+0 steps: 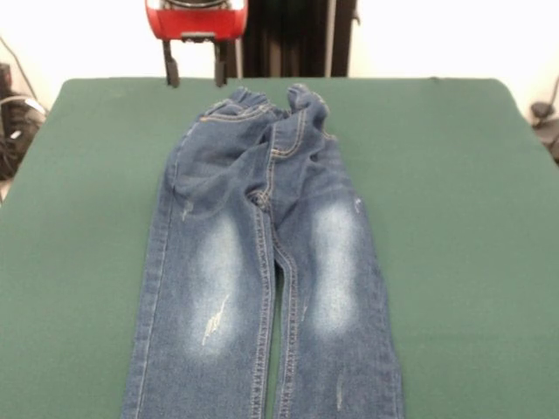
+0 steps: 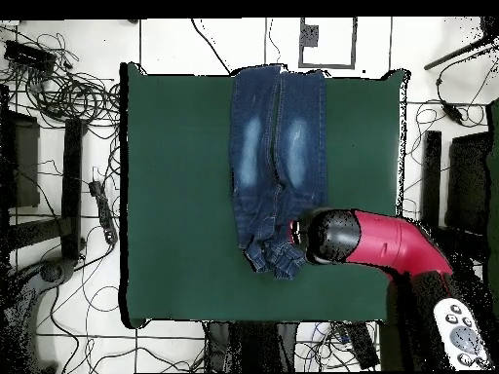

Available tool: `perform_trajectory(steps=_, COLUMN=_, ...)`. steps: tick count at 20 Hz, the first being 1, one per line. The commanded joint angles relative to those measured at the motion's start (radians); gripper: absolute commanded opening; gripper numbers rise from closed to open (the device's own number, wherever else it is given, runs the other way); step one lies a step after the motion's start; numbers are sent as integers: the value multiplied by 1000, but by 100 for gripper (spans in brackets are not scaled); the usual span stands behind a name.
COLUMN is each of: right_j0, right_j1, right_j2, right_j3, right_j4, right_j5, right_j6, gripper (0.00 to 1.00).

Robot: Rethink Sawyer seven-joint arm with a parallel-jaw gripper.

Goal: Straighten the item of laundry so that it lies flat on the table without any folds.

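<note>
Two spread, empty gripper [image 1: 194, 72] fingers hang beside soft, limp denim jeans [image 1: 262, 262] — best pinched at the bunched waistband [image 1: 262, 109], likely.

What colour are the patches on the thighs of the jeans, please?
Faded whitish, on blue denim jeans; clearest in the front view.

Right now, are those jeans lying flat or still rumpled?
Mostly spread, not fully flat. The jeans have both legs straight on the table, but the waistband by the gripper is bunched.

Faded blue jeans [image 1: 266, 262] lie lengthwise (waistband bunched) on green table [image 1: 463, 218].
</note>
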Motion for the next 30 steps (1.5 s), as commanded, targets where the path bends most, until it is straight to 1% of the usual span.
perform_trajectory(steps=1, right_j0=59, right_j1=38, right_j2=-46, right_j3=-4, right_j4=76, right_j5=47, right_j6=275, gripper=100)
perform_trajectory(steps=4, right_j0=72, right_j1=55, right_j2=-59, right_j3=17, right_j4=86, right_j5=2, right_j6=287, gripper=100)
perform_trajectory(steps=8, right_j0=67, right_j1=76, right_j2=-46, right_j3=78, right_j4=150, right_j5=-31, right_j6=291, gripper=100)
perform_trajectory(steps=12, right_j0=67, right_j1=99, right_j2=-50, right_j3=109, right_j4=192, right_j5=-39, right_j6=290, gripper=100)
perform_trajectory(steps=16, right_j0=68, right_j1=141, right_j2=-55, right_j3=110, right_j4=204, right_j5=-89, right_j6=283, gripper=100)
perform_trajectory(steps=20, right_j0=73, right_j1=156, right_j2=-61, right_j3=123, right_j4=233, right_j5=-114, right_j6=291, gripper=100)
perform_trajectory(steps=23, right_j0=94, right_j1=169, right_j2=-87, right_j3=118, right_j4=230, right_j5=-126, right_j6=300, gripper=100)
perform_trajectory(steps=26, right_j0=116, right_j1=199, right_j2=-118, right_j3=125, right_j4=223, right_j5=-173, right_j6=318, gripper=100)
perform_trajectory(steps=30, right_j0=138, right_j1=224, right_j2=-150, right_j3=136, right_j4=231, right_j5=-182, right_j6=325, gripper=100)
